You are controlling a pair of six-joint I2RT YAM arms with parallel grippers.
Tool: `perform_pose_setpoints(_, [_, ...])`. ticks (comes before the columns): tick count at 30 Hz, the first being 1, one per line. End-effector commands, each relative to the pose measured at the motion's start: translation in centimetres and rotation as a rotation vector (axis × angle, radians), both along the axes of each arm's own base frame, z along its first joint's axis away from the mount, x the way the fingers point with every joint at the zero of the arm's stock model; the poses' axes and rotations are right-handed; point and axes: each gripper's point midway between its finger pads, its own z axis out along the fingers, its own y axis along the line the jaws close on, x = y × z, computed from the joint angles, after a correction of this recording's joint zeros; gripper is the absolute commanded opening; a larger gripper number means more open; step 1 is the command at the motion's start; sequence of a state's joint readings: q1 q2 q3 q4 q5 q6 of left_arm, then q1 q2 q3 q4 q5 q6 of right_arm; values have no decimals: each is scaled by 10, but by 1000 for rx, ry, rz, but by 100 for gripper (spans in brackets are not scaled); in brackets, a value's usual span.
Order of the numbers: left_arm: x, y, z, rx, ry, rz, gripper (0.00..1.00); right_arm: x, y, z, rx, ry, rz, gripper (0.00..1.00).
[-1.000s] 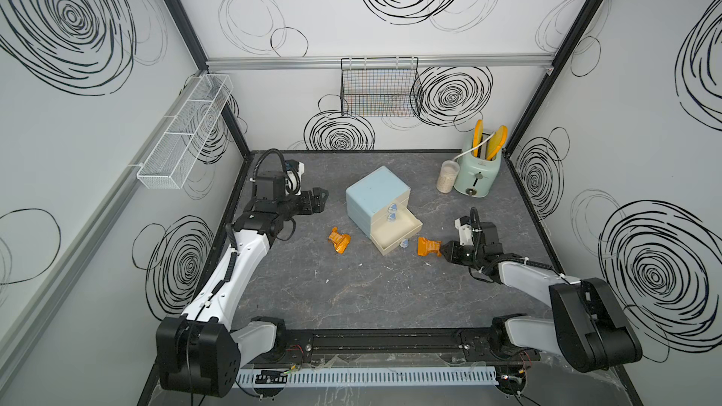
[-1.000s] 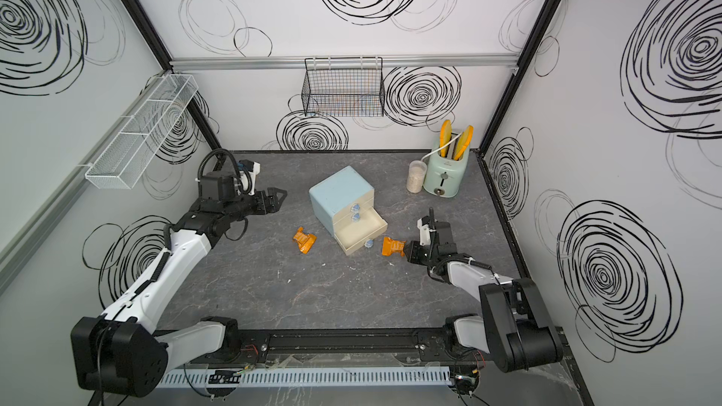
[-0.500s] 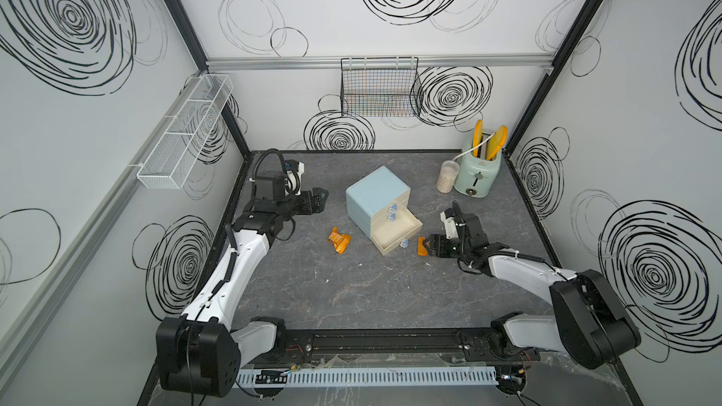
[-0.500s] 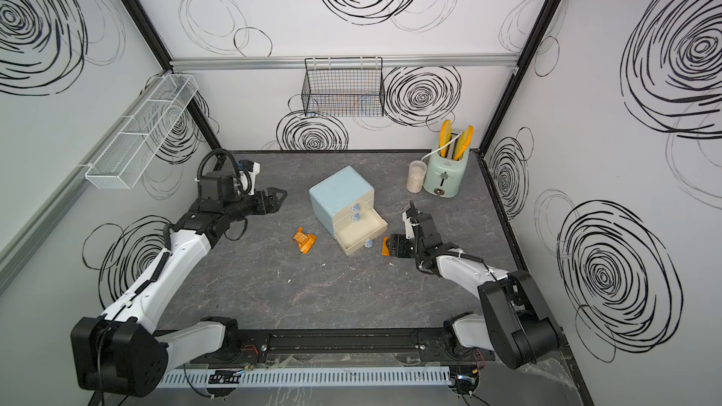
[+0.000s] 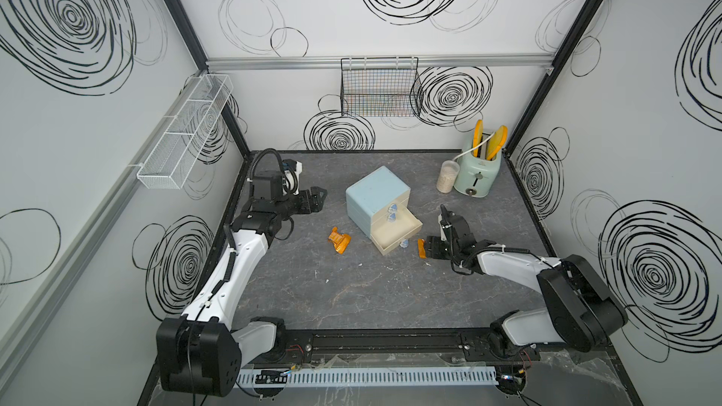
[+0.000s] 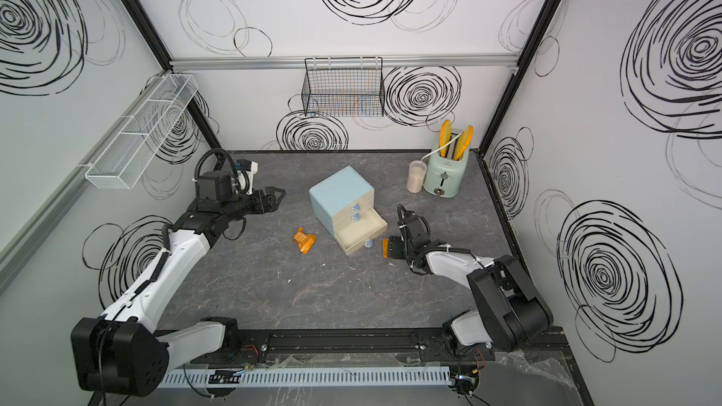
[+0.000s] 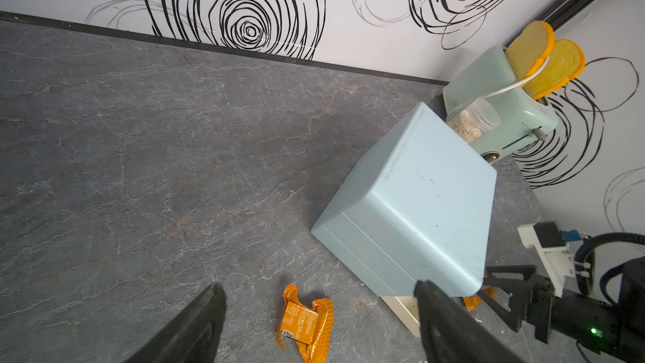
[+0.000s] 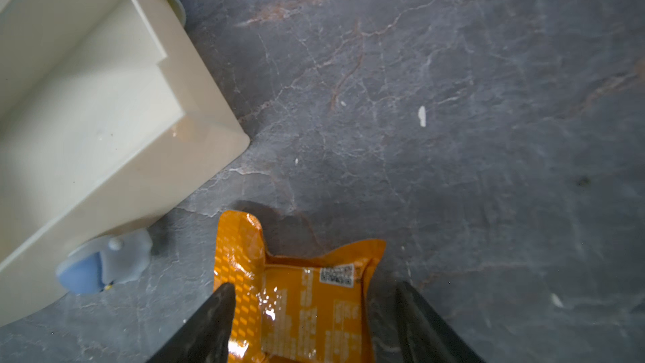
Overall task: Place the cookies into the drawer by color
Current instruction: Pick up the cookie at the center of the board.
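The pale-blue drawer chest (image 5: 377,195) (image 6: 340,193) (image 7: 412,204) stands mid-table with its bottom cream drawer (image 5: 396,232) (image 8: 87,99) pulled out; no packet shows inside it. One orange cookie packet (image 5: 420,248) (image 6: 385,248) (image 8: 296,291) lies on the table by that drawer's front corner. My right gripper (image 5: 424,248) (image 8: 314,286) is low over this packet, open, a finger on either side. A second orange cookie (image 5: 339,242) (image 6: 304,240) (image 7: 303,319) lies left of the chest. My left gripper (image 5: 318,195) (image 7: 319,286) hovers open at the back left, holding nothing.
A mint-green toaster (image 5: 478,175) with bread slices and a small jar (image 5: 447,175) stand at the back right. A black wire basket (image 5: 381,87) hangs on the back wall and a white mesh shelf (image 5: 183,134) on the left wall.
My right gripper has slid left toward the drawer, opened, and now straddles the orange packet it was beside a second ago. The left arm has not moved.
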State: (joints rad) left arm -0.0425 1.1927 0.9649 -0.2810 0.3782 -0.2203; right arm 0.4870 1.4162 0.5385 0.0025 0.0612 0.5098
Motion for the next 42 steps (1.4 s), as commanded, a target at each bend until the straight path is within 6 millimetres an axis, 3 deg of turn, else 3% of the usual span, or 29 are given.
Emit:
perform_pose_setpoints(1, [3,2,7,-15,-40,-2,89,1,-5,-5,-45,14,-35,70])
perform_pose_setpoints(14, [3,5,6,-21,-36,5,89,-3,-9,-20,-164,39,-23,60])
perform_pose_setpoints(18, [3,6,6,-24,-37,7,89,-4,-8,-19,-181,35,-10,53])
perform_pose_setpoints(22, [4,7,6,-29,-37,8,89,-1,-7,-3,-166,-12,-9,46])
perform_pose_setpoints(29, [4,9,6,-34,-37,15,89,9,-2,42,-109,-132,6,43])
perform_pose_setpoints(35, [4,9,6,-36,-37,13,89,19,27,81,57,-231,125,43])
perform_pose_setpoints(42, [3,8,7,-40,-40,11,89,33,68,102,229,-254,305,42])
